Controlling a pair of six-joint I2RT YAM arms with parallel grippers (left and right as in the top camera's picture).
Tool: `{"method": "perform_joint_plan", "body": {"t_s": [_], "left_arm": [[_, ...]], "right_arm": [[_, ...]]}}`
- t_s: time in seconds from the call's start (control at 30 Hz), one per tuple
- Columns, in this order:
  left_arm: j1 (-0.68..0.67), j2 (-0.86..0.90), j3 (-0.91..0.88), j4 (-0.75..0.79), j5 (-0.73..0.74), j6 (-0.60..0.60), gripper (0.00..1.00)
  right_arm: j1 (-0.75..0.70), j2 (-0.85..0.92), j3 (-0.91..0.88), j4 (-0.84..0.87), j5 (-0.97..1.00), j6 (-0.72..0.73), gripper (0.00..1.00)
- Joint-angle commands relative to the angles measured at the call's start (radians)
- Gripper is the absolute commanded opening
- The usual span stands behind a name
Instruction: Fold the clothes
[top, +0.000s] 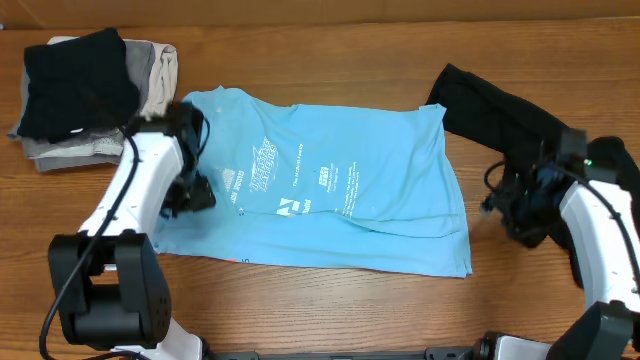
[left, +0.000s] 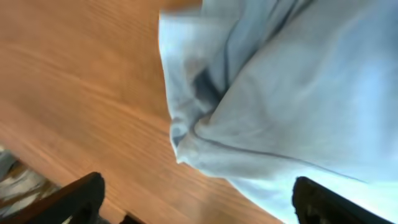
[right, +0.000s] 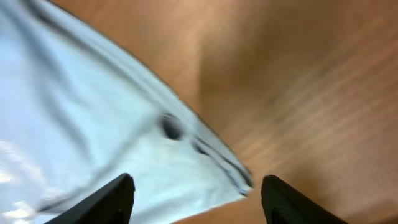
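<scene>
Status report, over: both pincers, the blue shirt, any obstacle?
Left pincer open at edge of light blue T-shirt. Right pincer open at its corner. Shirt spread flat, not gripped. Black garment close beside right pincer.

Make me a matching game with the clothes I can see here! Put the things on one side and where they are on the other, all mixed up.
Things:
1. light blue T-shirt
2. pile of clothes
3. loose black garment

Places:
A. far left corner
B. far right side
C. spread out in the middle

Pairs: 1-C, 2-A, 3-B
</scene>
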Motion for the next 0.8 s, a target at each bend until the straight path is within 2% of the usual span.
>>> {"method": "perform_joint_plan", "body": {"t_s": [0.0,0.17,0.37,0.57,0.77], "left_arm": [[-0.003,0.002,0.147,-0.032,0.084,0.111,1.0],[-0.046,0.002,0.327,-0.066,0.252,0.269,1.0],[-0.066,0.002,0.504,-0.121,0.368,0.288,1.0],[-0.064,0.006,0.676,-0.155,0.377,0.289,1.0],[-0.064,0.106,0.841,-0.145,0.391,0.336,1.0]], "right_arm": [[0.026,-0.038,0.085,0.007,-0.08,-0.063,0.71],[0.083,-0.049,0.143,0.018,-0.1,-0.104,0.76],[0.143,-0.049,0.278,0.018,-0.145,-0.159,0.86],[0.153,-0.037,0.473,0.018,-0.149,-0.198,0.95],[0.163,0.035,0.589,0.054,-0.149,-0.243,0.96]]}}
